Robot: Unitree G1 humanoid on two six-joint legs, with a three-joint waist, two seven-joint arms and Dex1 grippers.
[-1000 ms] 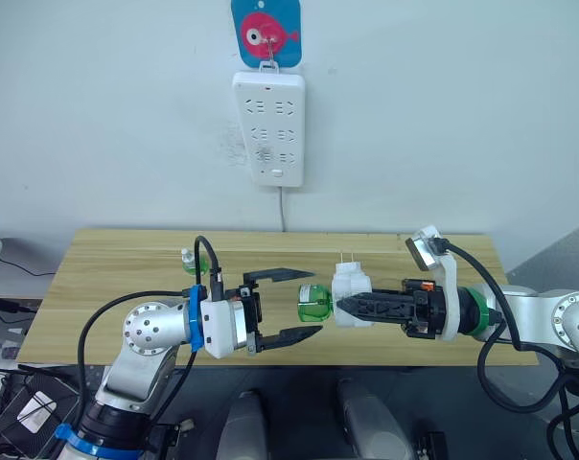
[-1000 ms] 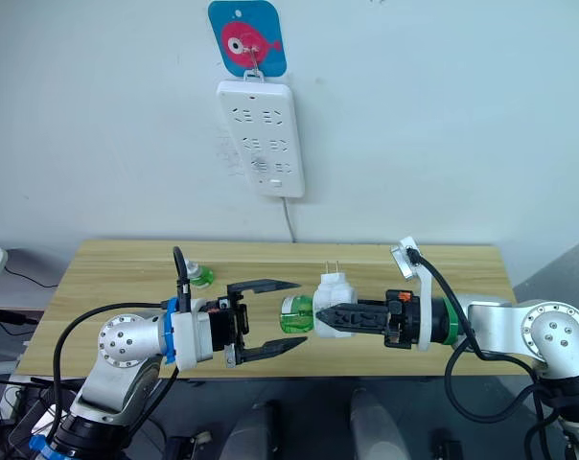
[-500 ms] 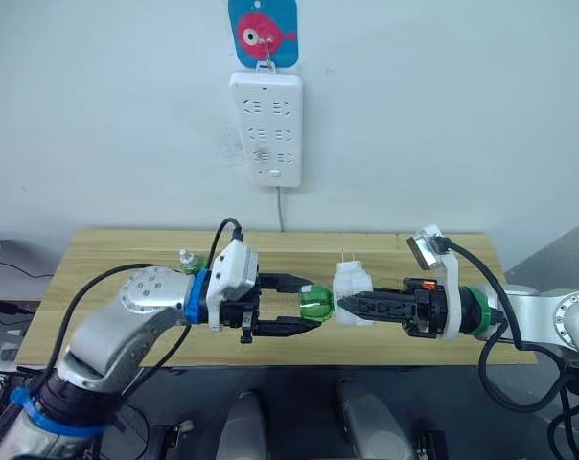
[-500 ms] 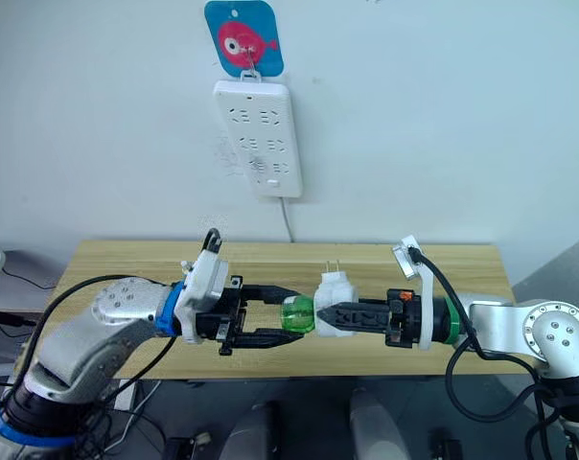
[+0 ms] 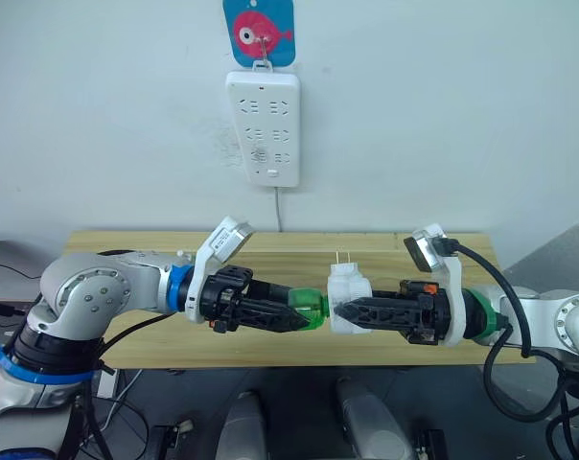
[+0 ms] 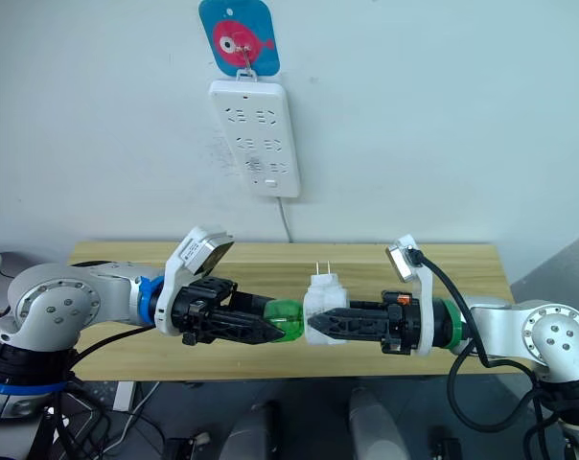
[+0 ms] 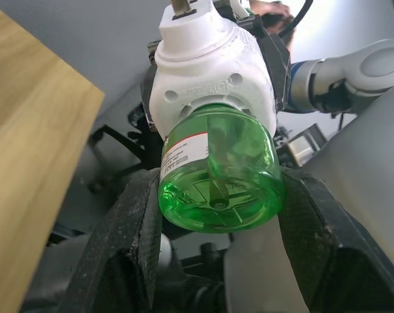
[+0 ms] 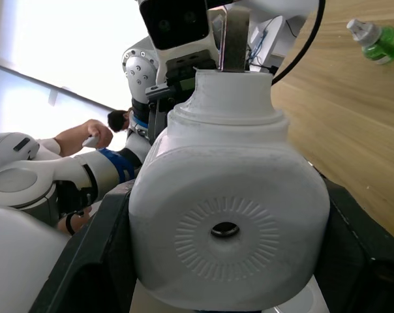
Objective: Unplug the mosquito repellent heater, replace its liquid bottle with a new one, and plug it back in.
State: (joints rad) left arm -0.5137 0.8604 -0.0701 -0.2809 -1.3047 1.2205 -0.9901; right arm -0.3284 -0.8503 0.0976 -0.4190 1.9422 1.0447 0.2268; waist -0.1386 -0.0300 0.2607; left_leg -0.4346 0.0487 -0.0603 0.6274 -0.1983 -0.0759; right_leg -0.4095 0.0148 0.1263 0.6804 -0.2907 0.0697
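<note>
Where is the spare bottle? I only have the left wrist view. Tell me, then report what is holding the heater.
Observer: The new one sits on the table, whitish cap on, apart from both arms.
Operator: Now the heater. Report the grip.
Observer: The right gripper has its jaws shut on the mosquito repellent heater, from the end opposite the liquid bottle.
Operator: Check the wall strip.
Observer: The power strip hangs on the wall above the table, and nothing is plugged into it.
</note>
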